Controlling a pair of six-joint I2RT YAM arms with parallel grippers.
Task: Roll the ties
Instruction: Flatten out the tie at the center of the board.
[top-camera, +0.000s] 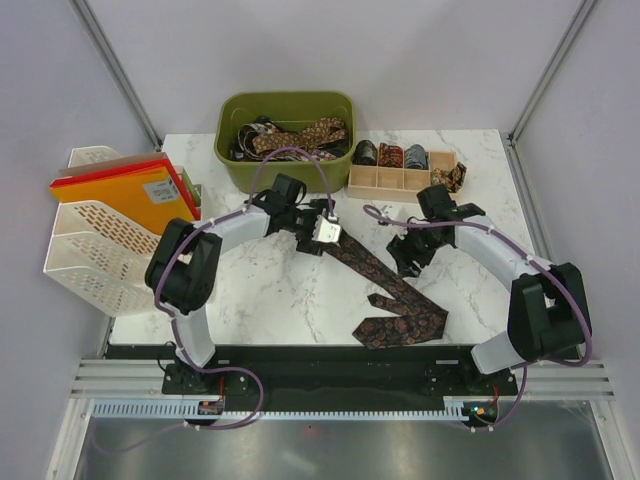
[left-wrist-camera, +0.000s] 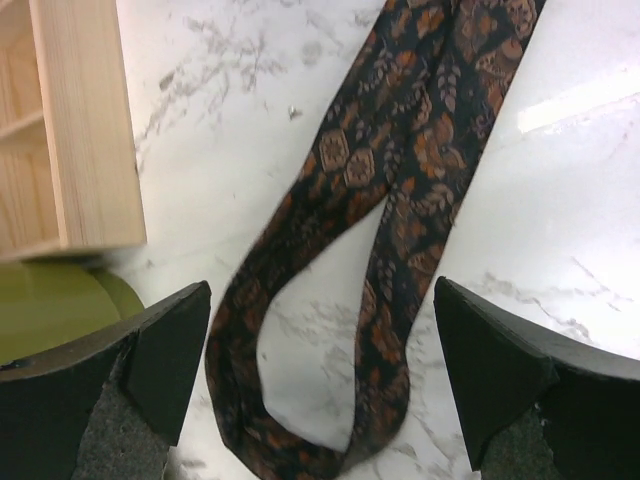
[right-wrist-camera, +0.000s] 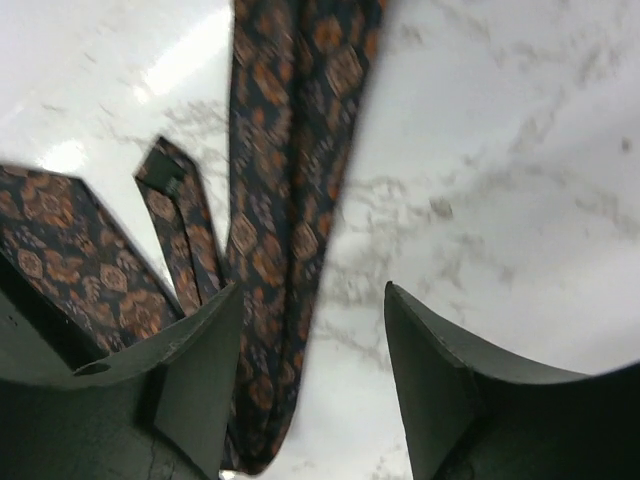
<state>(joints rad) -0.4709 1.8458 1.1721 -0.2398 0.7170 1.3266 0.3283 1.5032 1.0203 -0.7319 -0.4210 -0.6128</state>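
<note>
Dark brown, orange-patterned fabric necktie lies folded at frame centre; left gripper straddles its looped end wide open, right gripper gapes alongside, both empty. Pinching only one layer could skew the roll.

Counted one flat tie, three rolled ties, one wooden organizer, one green bin, one white rack.

Tie loop end under L gripper
</note>
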